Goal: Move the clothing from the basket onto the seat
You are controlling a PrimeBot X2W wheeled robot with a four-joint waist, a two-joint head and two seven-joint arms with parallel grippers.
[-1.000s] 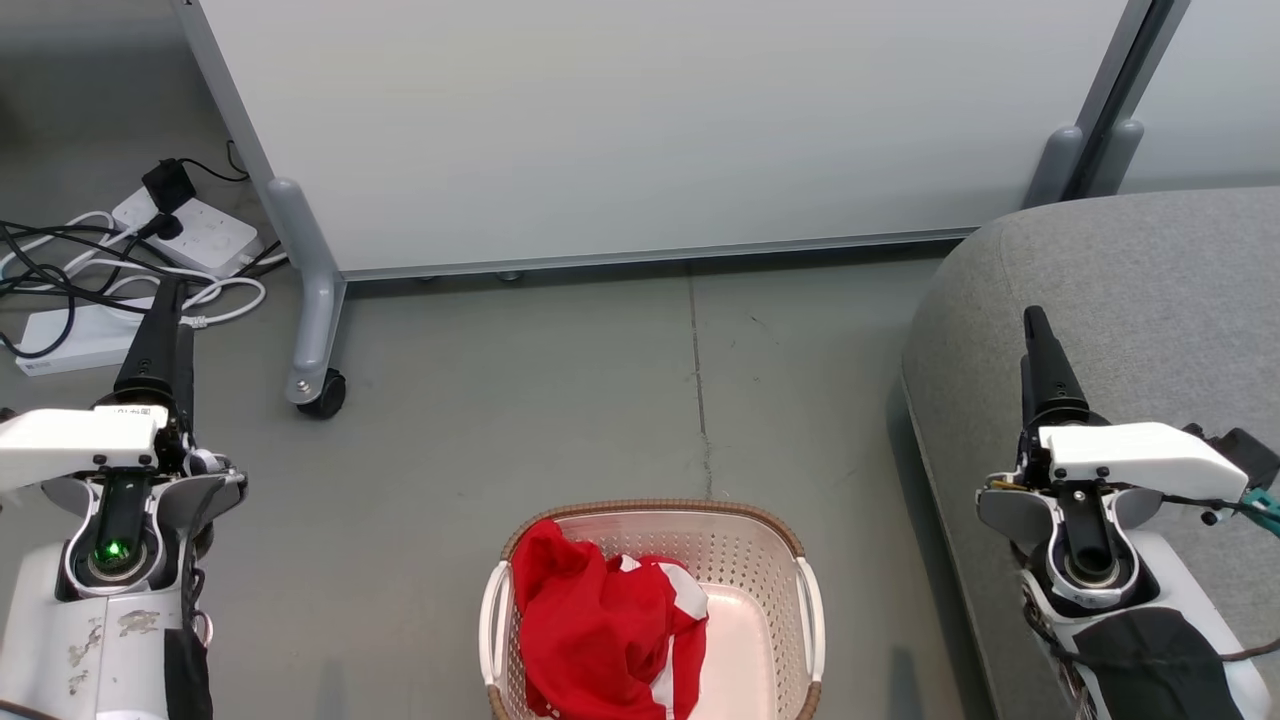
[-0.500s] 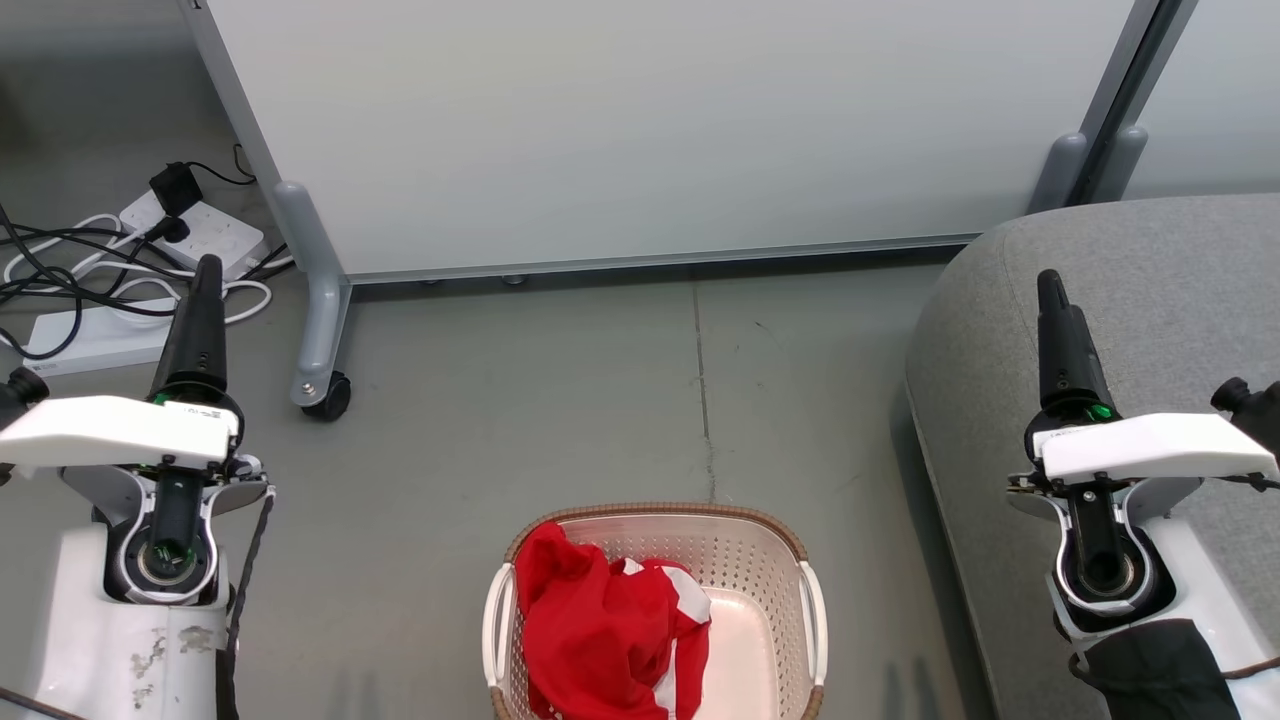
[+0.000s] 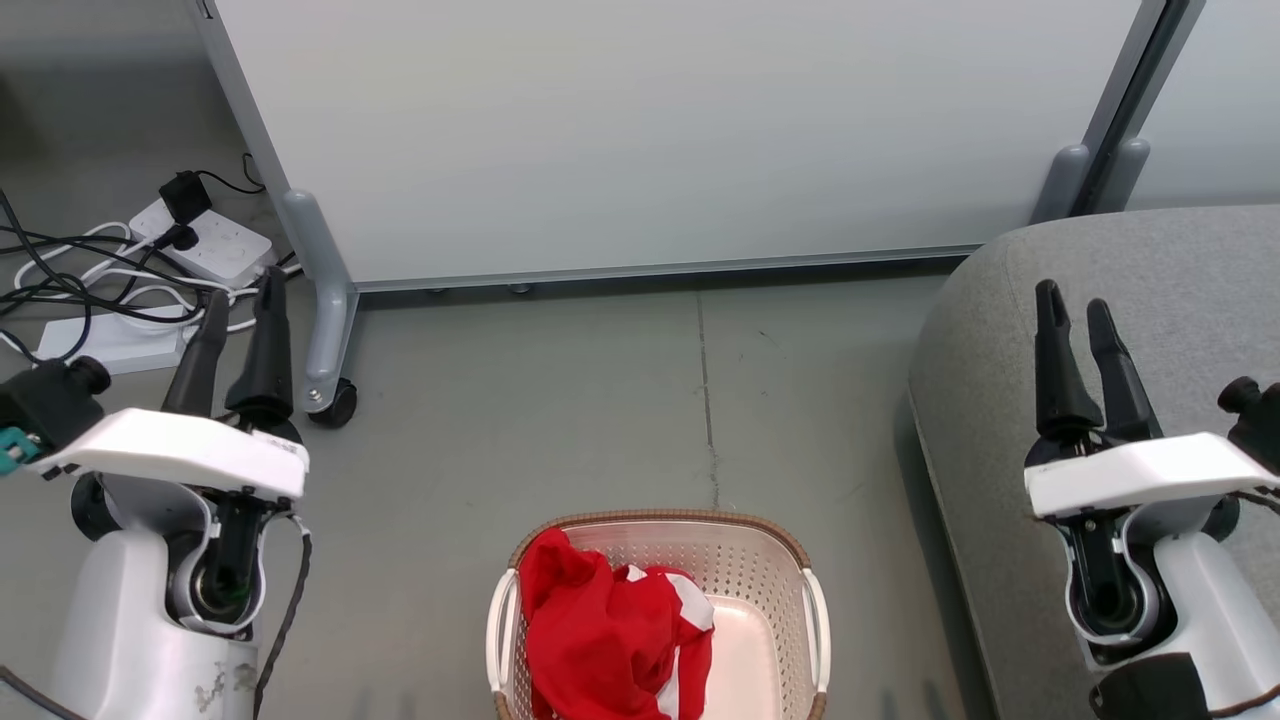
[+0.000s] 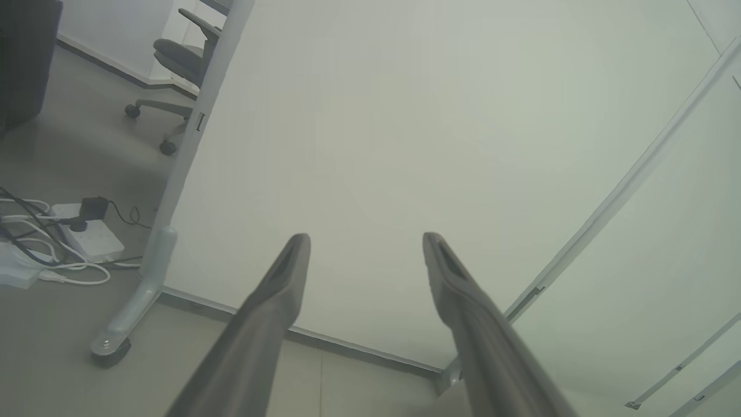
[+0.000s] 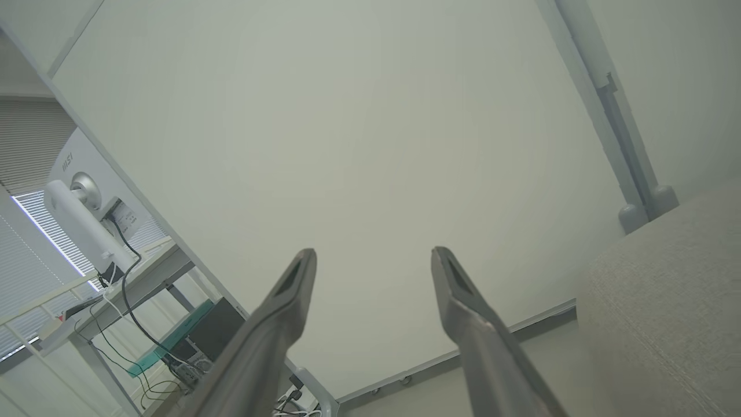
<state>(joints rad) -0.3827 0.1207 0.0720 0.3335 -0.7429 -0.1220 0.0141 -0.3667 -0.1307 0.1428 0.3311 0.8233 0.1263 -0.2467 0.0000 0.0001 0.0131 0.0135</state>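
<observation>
In the basket, clothing [image 3: 610, 640] lies well apart from left end effector [image 3: 244, 285].

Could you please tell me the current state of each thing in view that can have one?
left gripper: open, holding nothing.
right gripper: open, holding nothing.
clothing: crumpled, lying in the basket, not gripped.
basket: upright on the floor, partly filled.
seat: no clothing on its visible part.
power strip: black plug inserted.
</observation>
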